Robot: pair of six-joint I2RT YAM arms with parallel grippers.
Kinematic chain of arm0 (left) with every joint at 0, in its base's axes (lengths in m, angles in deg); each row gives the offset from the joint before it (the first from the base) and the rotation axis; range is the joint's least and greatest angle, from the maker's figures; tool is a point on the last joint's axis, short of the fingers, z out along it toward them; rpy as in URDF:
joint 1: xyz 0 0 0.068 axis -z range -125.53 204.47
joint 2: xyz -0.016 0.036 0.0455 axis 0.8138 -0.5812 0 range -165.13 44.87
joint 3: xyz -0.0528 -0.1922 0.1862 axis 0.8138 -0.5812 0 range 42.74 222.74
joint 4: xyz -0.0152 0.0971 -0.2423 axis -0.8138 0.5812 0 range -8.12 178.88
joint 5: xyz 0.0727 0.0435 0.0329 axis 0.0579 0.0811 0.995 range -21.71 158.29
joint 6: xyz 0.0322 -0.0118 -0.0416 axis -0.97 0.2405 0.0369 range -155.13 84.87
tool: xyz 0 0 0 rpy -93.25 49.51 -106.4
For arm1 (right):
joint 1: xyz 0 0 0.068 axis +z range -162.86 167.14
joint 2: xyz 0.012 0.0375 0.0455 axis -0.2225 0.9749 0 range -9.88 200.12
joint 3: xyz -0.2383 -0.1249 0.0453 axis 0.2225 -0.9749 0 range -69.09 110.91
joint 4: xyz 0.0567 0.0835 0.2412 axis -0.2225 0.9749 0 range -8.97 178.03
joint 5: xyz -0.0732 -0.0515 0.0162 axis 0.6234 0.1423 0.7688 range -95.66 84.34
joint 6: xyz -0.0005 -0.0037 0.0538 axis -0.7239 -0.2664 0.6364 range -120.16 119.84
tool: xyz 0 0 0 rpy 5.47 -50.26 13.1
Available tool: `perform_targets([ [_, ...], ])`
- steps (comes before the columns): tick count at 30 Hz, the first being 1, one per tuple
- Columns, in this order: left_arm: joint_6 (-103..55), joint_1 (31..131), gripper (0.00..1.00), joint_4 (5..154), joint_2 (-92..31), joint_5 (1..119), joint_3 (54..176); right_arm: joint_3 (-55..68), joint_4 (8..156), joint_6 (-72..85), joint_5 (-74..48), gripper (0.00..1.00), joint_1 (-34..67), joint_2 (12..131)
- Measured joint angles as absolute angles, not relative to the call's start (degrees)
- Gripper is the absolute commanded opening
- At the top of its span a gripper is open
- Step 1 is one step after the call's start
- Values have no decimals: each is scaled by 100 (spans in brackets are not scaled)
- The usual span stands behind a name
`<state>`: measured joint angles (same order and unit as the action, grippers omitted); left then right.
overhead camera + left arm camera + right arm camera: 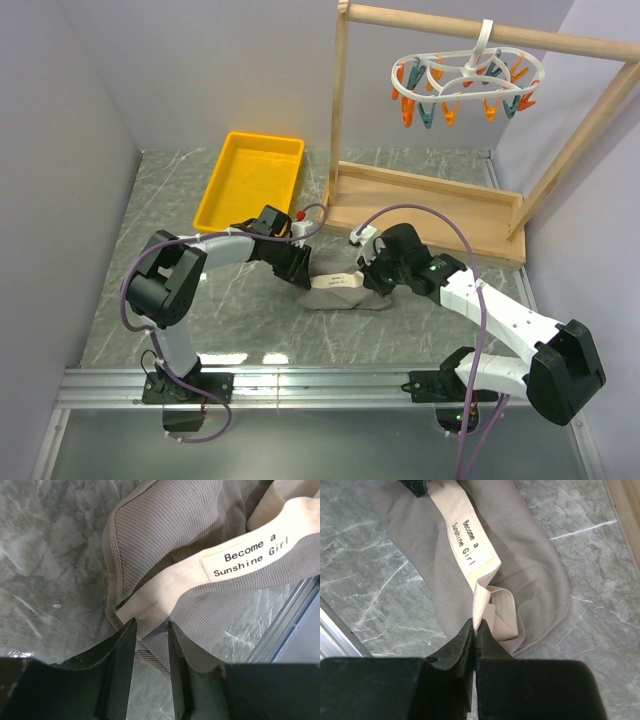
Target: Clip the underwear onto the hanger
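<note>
Counted from above: one underwear (345, 290), one hanger (465, 72), one yellow tray (250, 180), one wooden rack (430, 195), two arms. Underwear lying crumpled on the grey marbled surface (150, 200), between both arms, near the foot of the rack and well apart from the hanger. Hanger hooked on the top bar of the rack: white plastic, oval, with orange and teal clothespins (405, 108) dangling below, too crowded to count surely. Visible only in the top view: hanger, tray. Visible only in the wrist views: the fine ribbed weave of the grey-taupe fabric, and on the smooth beige waistband (175, 580) the legible words "Become a Sunshine Girl". Left jaws opening around the folded end of the waistband together with some grey fabric, the cloth lying between the fingers. Right jaws pressed together on a thin fold of the same band at its other end, just beside a loose beige loop. In the right wrist view also a black tip of the left jaws at the upper edge, on the band.
</note>
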<state>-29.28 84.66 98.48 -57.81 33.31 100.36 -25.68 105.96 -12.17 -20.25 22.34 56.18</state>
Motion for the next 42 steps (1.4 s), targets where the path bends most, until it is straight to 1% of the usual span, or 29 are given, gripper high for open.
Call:
perform_targets([
  [5,-2926,8466,43,9883,-5787,3432,10078,-2622,10596,-1223,-2029,0,2234,5474],
  [6,-2928,8466,46,9890,-5783,3438,10078,-2642,10596,-1223,-2029,0,2234,5452],
  [8,-2924,8466,47,9897,-5772,3471,10080,-2648,10598,-1223,-2029,0,2234,5441],
  [15,-2819,8468,45,9951,-5822,3539,10196,-2723,10596,-1226,-2071,0,2234,5413],
  [16,-2810,8468,43,9953,-5861,3571,10246,-2734,10598,-1226,-2075,0,2234,5411],
  [17,-2793,8468,38,9960,-5899,3604,10296,-2740,10598,-1226,-2079,0,2234,5411],
  [19,-2766,8468,29,9960,-5955,3670,10358,-2742,10598,-1226,-2095,0,2234,5398],
  [20,-2766,8468,22,9958,-5973,3696,10373,-2742,10596,-1226,-2103,0,2234,5391],
  [22,-2760,8471,17,9960,-6017,3742,10384,-2742,10594,-1223,-2123,0,2234,5376],
  [23,-2755,8471,11,9967,-6032,3766,10386,-2742,10591,-1221,-2134,0,2234,5374],
  [25,-2742,8484,6,9991,-6038,3775,10401,-2742,10594,-1219,-2141,0,2234,5374],
  [26,-2755,8492,0,10036,-6038,3775,10425,-2742,10598,-1219,-2141,0,2234,5374],
  [30,-2845,8510,0,10224,-5962,3792,10550,-2701,10688,-1243,-2136,0,2226,5356],
  [33,-2963,8510,0,10432,-5649,3858,10602,-2493,10917,-1361,-2117,0,2223,5297],
  [36,-3114,8508,0,10705,-4965,4037,10771,-2124,11182,-1571,-2075,0,2206,5249],
  [42,-3457,8508,0,10939,-3525,4376,11352,-926,11802,-2063,-1883,0,2121,5105],
])
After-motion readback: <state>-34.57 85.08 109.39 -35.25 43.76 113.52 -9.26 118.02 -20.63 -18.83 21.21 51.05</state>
